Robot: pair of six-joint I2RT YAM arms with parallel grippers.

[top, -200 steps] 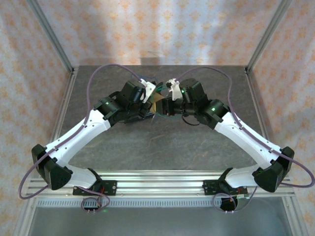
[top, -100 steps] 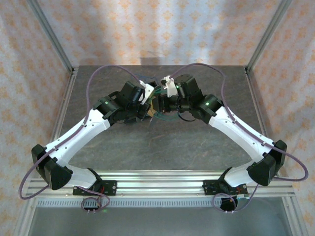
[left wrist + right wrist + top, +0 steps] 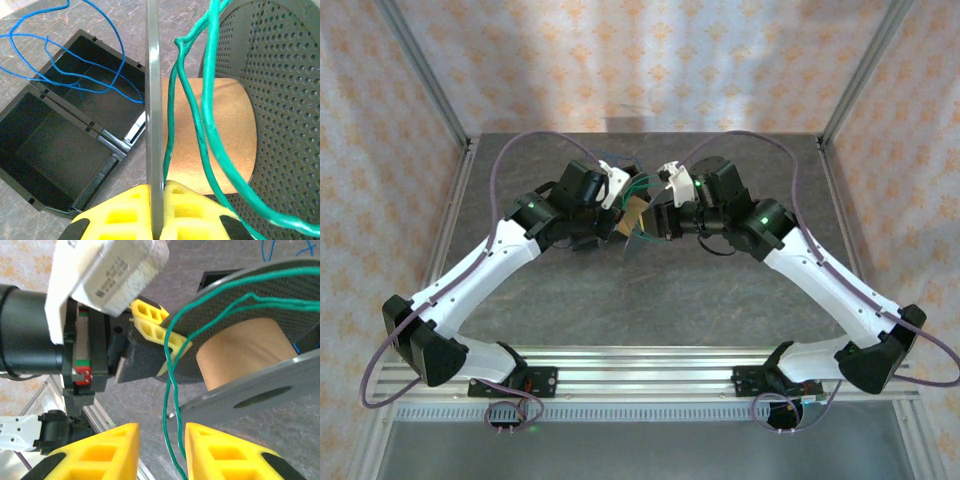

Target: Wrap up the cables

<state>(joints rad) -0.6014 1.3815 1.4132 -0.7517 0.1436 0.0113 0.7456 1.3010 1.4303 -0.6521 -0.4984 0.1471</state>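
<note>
Spool-winding station. The left gripper (image 3: 156,195) is clamped shut on the rim of one thin flange (image 3: 153,75) of the spool (image 3: 636,213). This holds the spool off the table with its cardboard core (image 3: 225,135) exposed, apparently so that wire can be laid on it. The green cable (image 3: 207,100) hangs in loose strands across the core, between the two flanges, and is not yet drawn tight. From the spool it drops between the parted fingers of the right gripper (image 3: 162,435). These fingers stand either side of the strand without pinching it, probably to guide it. The blue cable (image 3: 75,75) lies unwound outside the held flange, looped over a black tray (image 3: 55,150) beside the spool. Judged early in the wrap.
</note>
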